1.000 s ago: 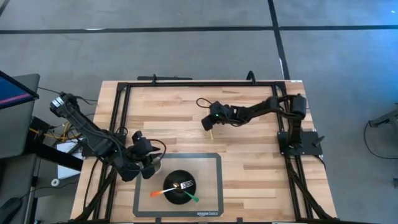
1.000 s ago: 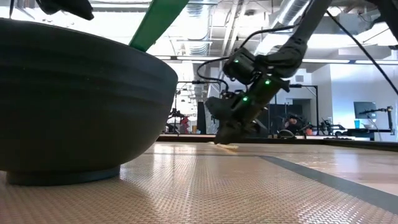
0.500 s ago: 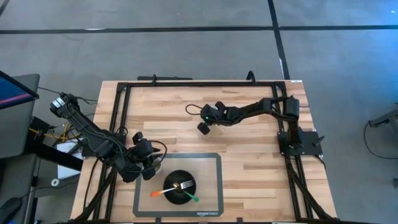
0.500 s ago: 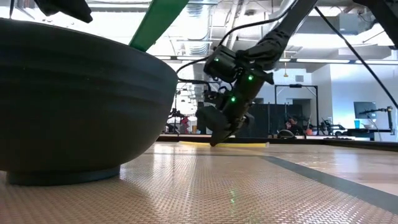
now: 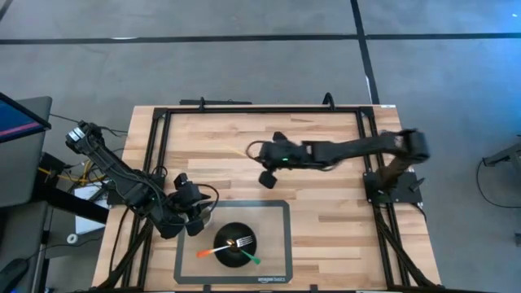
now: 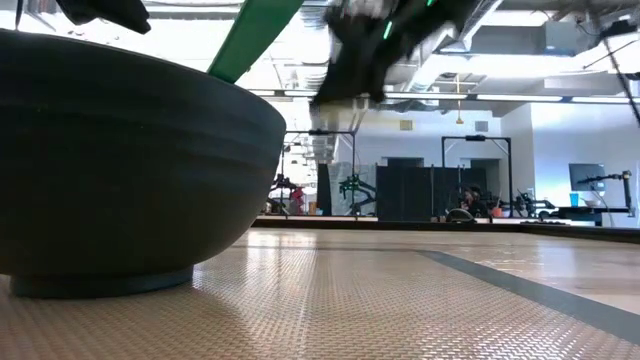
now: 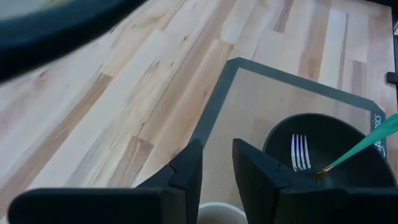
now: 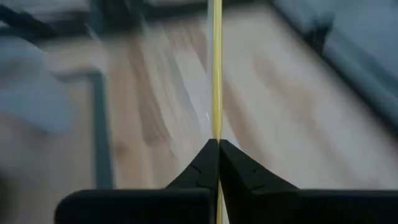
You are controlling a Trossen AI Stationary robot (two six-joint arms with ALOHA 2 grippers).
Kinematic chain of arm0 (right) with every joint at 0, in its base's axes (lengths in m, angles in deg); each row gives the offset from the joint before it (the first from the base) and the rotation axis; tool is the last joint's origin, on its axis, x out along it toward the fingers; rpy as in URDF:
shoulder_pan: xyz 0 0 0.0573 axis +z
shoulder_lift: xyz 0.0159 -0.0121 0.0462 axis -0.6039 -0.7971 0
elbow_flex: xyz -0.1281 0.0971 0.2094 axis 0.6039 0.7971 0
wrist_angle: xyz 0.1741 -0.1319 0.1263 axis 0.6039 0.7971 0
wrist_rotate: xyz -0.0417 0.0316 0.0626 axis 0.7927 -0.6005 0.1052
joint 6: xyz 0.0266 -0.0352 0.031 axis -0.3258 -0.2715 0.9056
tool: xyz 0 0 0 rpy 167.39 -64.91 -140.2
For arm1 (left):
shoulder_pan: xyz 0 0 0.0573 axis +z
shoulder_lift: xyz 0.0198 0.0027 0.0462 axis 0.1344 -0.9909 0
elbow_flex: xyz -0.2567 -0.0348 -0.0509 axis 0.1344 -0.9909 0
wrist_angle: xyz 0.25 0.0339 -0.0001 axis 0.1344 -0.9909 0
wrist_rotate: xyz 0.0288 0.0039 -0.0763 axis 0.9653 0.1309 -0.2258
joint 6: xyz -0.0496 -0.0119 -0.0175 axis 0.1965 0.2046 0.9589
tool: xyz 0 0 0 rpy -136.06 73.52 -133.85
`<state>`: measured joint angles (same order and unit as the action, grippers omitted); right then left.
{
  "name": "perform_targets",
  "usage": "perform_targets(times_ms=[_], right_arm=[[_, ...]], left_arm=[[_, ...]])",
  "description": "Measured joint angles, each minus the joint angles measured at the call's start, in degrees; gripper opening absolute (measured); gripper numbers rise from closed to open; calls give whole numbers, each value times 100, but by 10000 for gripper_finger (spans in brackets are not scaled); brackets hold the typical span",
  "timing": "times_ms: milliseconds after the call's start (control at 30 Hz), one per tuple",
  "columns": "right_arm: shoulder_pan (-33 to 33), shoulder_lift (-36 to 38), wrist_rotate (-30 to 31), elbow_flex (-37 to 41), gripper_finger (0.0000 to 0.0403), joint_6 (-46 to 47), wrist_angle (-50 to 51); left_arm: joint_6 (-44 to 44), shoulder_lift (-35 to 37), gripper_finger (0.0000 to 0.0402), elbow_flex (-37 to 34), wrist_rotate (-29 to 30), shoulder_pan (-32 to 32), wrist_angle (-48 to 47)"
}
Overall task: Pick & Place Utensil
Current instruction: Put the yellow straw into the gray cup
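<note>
A black bowl (image 5: 234,244) sits on a grey mat (image 5: 281,216) near the table's near edge. It holds an orange-handled metal fork (image 7: 300,152) and a green-handled utensil (image 7: 367,143). My right gripper (image 5: 267,175) hangs above the table's middle, raised high in the low view (image 6: 365,40), shut on a thin yellow utensil (image 8: 216,74). My left gripper (image 5: 194,213) waits at the mat's left edge, its fingers (image 7: 186,177) a little apart with nothing between them. My right gripper pinches the yellow utensil's thin handle (image 8: 216,124) between its two fingers. The handle runs along the fingers and sticks out ahead of them. The utensil is lifted clear of the table.
A white round thing (image 5: 201,218) lies just under my left gripper. A black frame (image 5: 244,108) runs round the wooden tabletop. Bare wood lies between the mat and the far rail. In the low view the bowl (image 6: 120,170) fills the left side.
My right gripper has risen from the tabletop with the yellow utensil, which lay on the wood a second ago and is now lifted clear. It has also moved toward the table's left and near edges, toward the mat, with the arm stretching out.
</note>
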<state>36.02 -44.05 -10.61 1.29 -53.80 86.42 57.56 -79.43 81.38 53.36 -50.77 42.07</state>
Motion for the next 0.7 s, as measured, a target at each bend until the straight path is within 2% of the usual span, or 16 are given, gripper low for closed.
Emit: perform_targets(times_ms=[167,267,367,467,533,600,700], right_arm=[[328,1373,136,56,1,-1062,-203],[525,2211,86,615,1,-1527,-1345],[619,2661,-205,1685,1,-1759,-2757],[568,2609,-519,2836,1,-1672,-4418],[492,2351,-639,3284,1,-1453,-5841],[389,2036,-954,3489,0,-1197,-6871],[268,1518,-1853,3428,0,-1087,-7605]], left_arm=[[15,0,89,0,-1,-13,32],[15,0,89,0,1,-13,77],[-166,0,89,0,203,-13,188],[-774,0,89,0,834,-13,501],[-1264,0,89,0,1438,-2,846],[-1757,-21,89,0,1962,37,1242],[-2331,-112,89,0,2288,210,1913]])
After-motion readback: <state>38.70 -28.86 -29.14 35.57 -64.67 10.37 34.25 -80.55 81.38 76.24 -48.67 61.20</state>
